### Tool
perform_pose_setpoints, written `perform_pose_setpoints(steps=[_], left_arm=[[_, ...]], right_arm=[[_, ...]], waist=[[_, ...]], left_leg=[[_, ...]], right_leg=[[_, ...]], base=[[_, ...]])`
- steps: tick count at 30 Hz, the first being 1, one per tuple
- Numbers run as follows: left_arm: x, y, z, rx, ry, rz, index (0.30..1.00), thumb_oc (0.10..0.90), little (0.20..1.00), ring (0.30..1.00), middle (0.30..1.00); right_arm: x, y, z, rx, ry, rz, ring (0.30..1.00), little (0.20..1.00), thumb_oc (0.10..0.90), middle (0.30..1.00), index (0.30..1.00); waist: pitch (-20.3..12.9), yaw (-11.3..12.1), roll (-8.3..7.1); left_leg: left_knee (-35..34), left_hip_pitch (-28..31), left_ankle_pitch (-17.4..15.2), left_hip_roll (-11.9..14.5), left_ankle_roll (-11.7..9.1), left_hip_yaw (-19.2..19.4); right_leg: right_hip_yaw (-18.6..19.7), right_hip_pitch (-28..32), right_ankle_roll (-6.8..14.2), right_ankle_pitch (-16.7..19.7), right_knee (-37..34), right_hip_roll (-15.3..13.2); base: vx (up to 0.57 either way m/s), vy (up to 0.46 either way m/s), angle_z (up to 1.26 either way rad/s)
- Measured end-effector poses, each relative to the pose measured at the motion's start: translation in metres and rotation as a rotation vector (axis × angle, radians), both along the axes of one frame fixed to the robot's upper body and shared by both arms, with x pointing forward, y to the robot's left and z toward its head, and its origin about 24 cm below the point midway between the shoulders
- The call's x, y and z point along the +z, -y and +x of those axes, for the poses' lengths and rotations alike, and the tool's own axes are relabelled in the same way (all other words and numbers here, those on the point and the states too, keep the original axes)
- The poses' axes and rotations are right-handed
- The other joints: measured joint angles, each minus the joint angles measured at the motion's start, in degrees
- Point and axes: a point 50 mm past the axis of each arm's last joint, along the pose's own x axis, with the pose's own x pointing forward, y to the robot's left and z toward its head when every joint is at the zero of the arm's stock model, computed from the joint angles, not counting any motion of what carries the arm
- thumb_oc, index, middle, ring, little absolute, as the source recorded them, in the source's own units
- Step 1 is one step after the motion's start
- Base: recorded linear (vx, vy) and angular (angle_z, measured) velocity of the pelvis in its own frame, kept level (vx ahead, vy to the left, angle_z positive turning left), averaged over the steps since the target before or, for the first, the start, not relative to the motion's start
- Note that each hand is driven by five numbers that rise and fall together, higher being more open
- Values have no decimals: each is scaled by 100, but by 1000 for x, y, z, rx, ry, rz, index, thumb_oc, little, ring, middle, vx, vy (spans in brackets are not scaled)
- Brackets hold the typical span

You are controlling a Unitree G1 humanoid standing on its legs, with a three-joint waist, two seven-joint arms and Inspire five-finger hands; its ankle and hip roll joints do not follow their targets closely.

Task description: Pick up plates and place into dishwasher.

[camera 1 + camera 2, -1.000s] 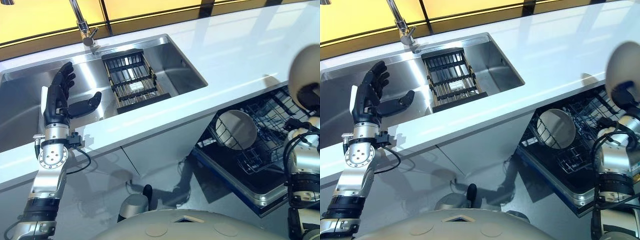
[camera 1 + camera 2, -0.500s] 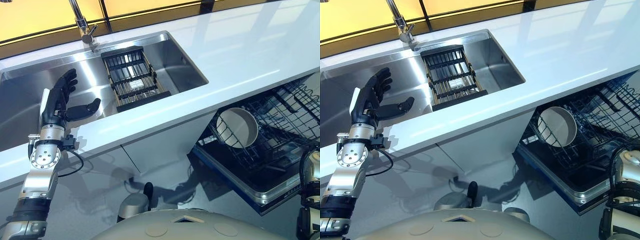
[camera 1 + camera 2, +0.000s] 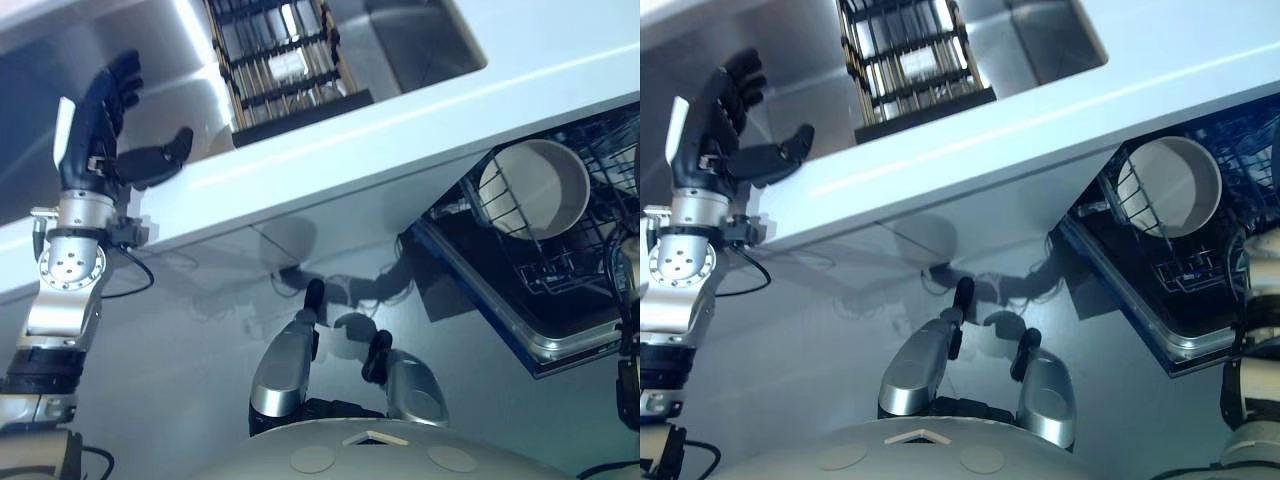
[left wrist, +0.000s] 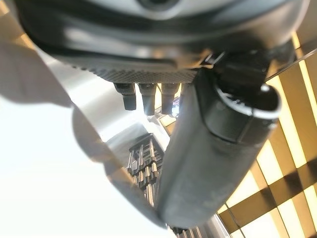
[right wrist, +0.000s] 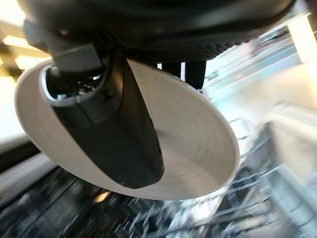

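Note:
A white plate [image 5: 198, 144] is in my right hand [image 5: 114, 134], with the thumb lying across its face and the fingers behind its rim. Blurred dark wires of the dishwasher rack [image 5: 208, 213] show past the plate. In the eye views the open dishwasher's lower rack [image 3: 560, 270] stands out at the right, and a white bowl [image 3: 535, 185] sits on edge in it. My left hand [image 3: 100, 130] is held up open over the sink's front edge, fingers straight and thumb out, touching nothing.
A steel sink [image 3: 400, 40] is set in the white counter [image 3: 400, 120], with a dark slatted drying rack [image 3: 285, 60] inside it. The dishwasher's pulled-out rack and door jut into the floor space at the right.
The camera has tilted down, so the whole scene sits higher in the picture. My right hand with the plate dropped out of the eye views from the right edge. The left hand stays up and open.

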Motion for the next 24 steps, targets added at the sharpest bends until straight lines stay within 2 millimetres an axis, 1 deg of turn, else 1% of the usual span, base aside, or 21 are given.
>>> perform_pose_setpoints(steps=[2,6,7,9,11,15,16,17,21,24], left_arm=[[11,2,2,-10,58,-13,900,800,900,900,900],[33,3,3,-15,148,-7,900,800,900,900,900],[37,4,4,-12,170,-12,900,800,900,900,900],[46,8,5,-26,193,4,900,800,900,900,900],[50,14,5,-51,209,13,900,800,900,900,900],[49,16,5,-57,204,15,900,800,900,900,900],[49,16,5,-57,202,15,900,800,900,900,900],[48,15,5,-57,200,15,900,800,900,900,900],[44,15,5,-58,182,16,900,800,900,900,900],[40,15,5,-63,167,15,900,800,900,900,900]], right_arm=[[11,-3,10,1,3,26,300,200,100,300,300],[18,-12,23,10,-52,32,300,200,100,300,300],[21,-15,26,22,-49,13,300,200,100,300,300],[30,-20,33,42,-50,1,300,200,100,300,300],[35,-20,34,34,-58,21,300,200,100,300,300],[34,-16,33,45,-110,24,300,200,100,300,300],[34,-15,32,49,-122,23,561,505,405,561,561],[33,-15,32,60,-144,18,900,900,800,900,900],[31,-15,33,82,-171,35,900,900,800,900,900],[27,-12,29,53,-213,18,900,900,800,900,900]], waist=[[109,55,51],[248,119,170],[260,93,180],[320,35,145],[344,43,126],[346,49,122],[346,49,121],[346,51,121],[355,40,105],[361,57,95]], left_leg=[[111,-229,67,28,-18,-58],[202,-615,124,63,-61,7],[223,-685,135,66,-55,24],[270,-695,128,69,-55,43],[271,-702,79,88,-91,99],[276,-679,80,84,-44,135],[277,-671,88,84,-28,137],[277,-651,89,91,-26,137],[271,-542,62,93,-2,155],[260,-462,29,86,23,195]], right_leg=[[-8,-280,-67,-56,246,12],[85,-806,-128,-91,549,26],[101,-886,-130,-90,578,27],[133,-903,-128,-90,606,25],[223,-946,-126,-92,612,32],[264,-931,-120,-83,600,27],[270,-921,-117,-76,587,25],[267,-886,-118,-47,550,30],[277,-737,-96,-16,440,28],[321,-659,-66,8,368,25]], base=[[-147,-33,-1],[-134,8,-12],[-86,19,-10],[-41,17,-8],[4,29,-14],[15,24,-4],[24,33,-2],[23,32,-1],[15,47,-2],[-4,54,-6]])
